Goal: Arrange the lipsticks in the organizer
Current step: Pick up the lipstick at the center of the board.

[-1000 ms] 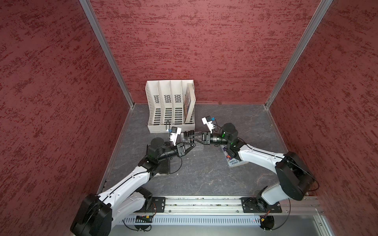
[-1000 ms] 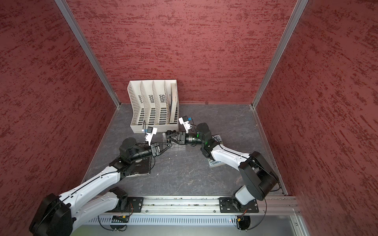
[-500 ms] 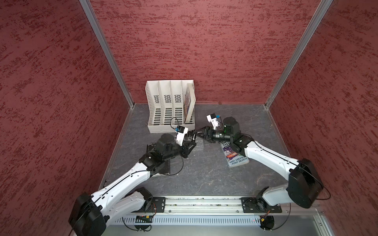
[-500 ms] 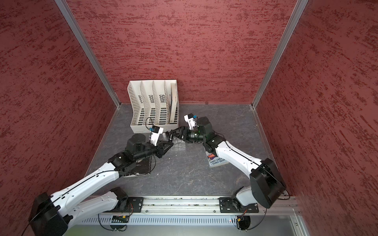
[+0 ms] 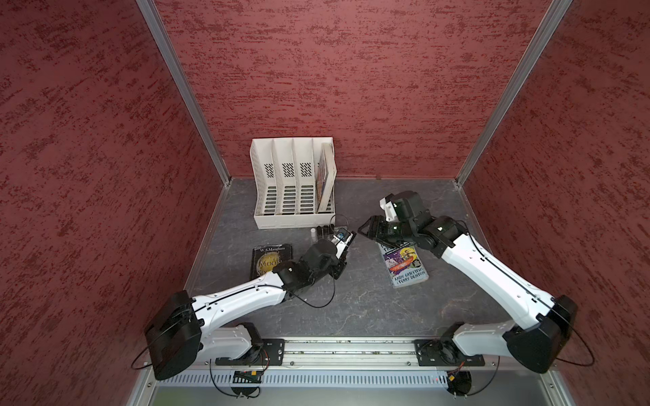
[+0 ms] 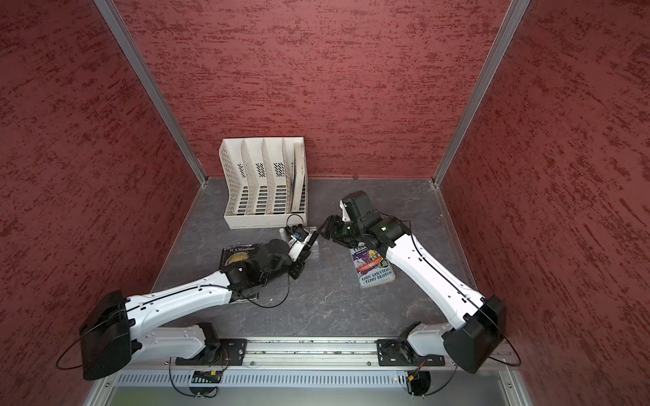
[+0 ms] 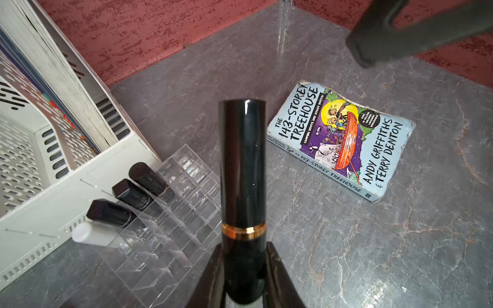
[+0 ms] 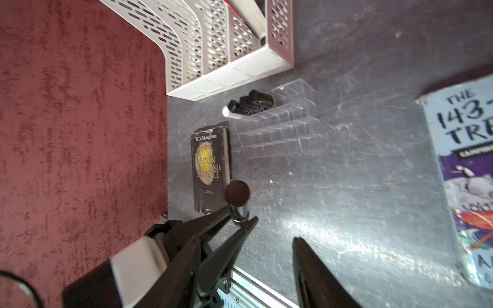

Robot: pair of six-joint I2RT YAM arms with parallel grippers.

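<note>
My left gripper (image 7: 244, 248) is shut on the lower end of a glossy black lipstick (image 7: 242, 173) with a gold band, held in the air over the front of the clear acrylic organizer (image 7: 170, 240). Three black lipsticks (image 7: 130, 194) and a white one (image 7: 90, 236) stand in the organizer's back row, against the file rack. In both top views my right gripper (image 5: 365, 230) (image 6: 325, 228) hangs open and empty, just right of the left gripper (image 5: 347, 245). The right wrist view shows the held lipstick (image 8: 237, 196) end-on, with the organizer (image 8: 280, 130) beyond it.
A white slotted file rack (image 5: 293, 189) stands at the back with a book in its rightmost slot. A dark paperback (image 5: 267, 262) lies under my left forearm. A blue paperback (image 5: 404, 263) lies below my right wrist. Red walls close three sides.
One second ago both grippers met at the lipstick. My right gripper has opened and drawn back to the right; my left gripper keeps the lipstick and has moved toward the organizer.
</note>
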